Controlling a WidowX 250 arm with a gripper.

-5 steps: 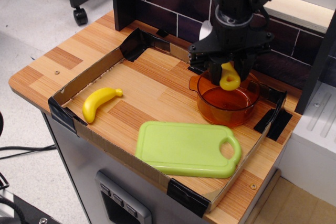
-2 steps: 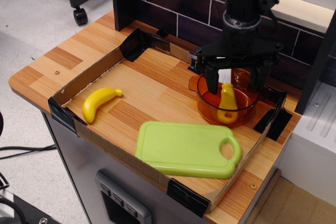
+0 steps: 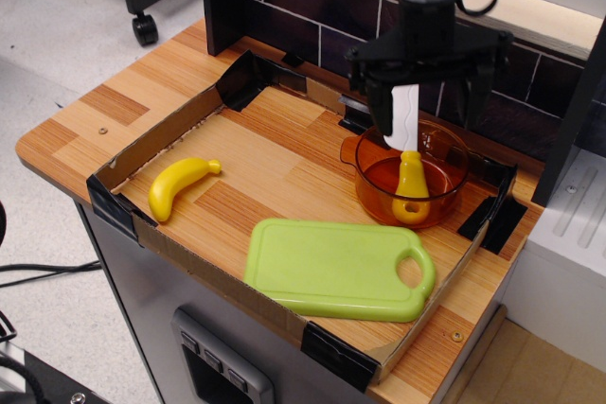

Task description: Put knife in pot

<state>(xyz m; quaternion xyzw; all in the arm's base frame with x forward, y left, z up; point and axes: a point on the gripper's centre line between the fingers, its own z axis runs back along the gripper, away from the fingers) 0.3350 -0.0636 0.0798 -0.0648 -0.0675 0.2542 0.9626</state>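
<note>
The knife [image 3: 408, 166] stands nearly upright in the pot [image 3: 410, 180], yellow handle down against the near wall, white blade sticking up above the rim and leaning on the far side; the pot is too shallow and narrow to let it lie flat, so it rests propped this way, and the task looks done. The pot sits at the far right of the cardboard-walled tray [image 3: 166, 130] on the desk [image 3: 76, 115], just beyond the green cutting board [image 3: 336, 267]. Above it the gripper [image 3: 431, 96] hangs with its fingers [image 3: 379, 111] spread wide, one on each side of the blade and not touching it, holding nothing. Compared with a moment ago, the fingers have risen clear of the pot rim, and the blade, then hidden between them, now shows in large part; a second ago the knife was still pinched above the pot. The toy banana [image 3: 180, 186] lies untouched at the left of the tray.
</note>
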